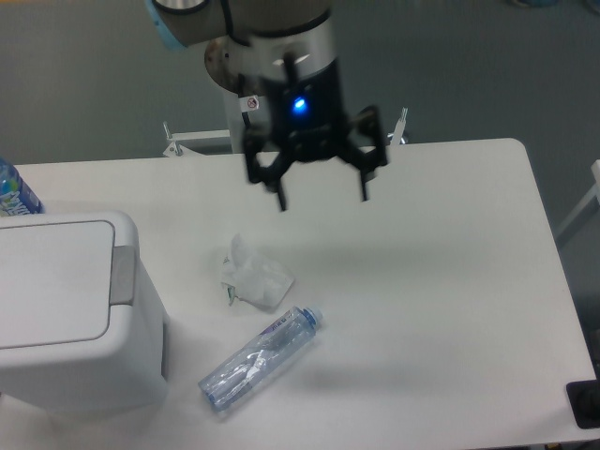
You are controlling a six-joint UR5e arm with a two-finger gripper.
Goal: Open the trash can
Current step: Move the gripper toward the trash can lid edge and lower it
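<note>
The trash can (66, 309) is a large boxy white bin at the left of the table, its flat white lid down, with a grey push-button strip (122, 276) along the lid's right edge. My gripper (323, 200) hangs above the table's back middle, well to the right of the trash can and higher than it. Its two black fingers are spread apart and hold nothing.
A crumpled white tissue (253, 277) lies right of the trash can. A clear plastic bottle (260, 360) lies on its side in front of it. Another bottle with a blue label (14, 192) stands behind the trash can at the left edge. The white table (450, 281) fills most of the view.
</note>
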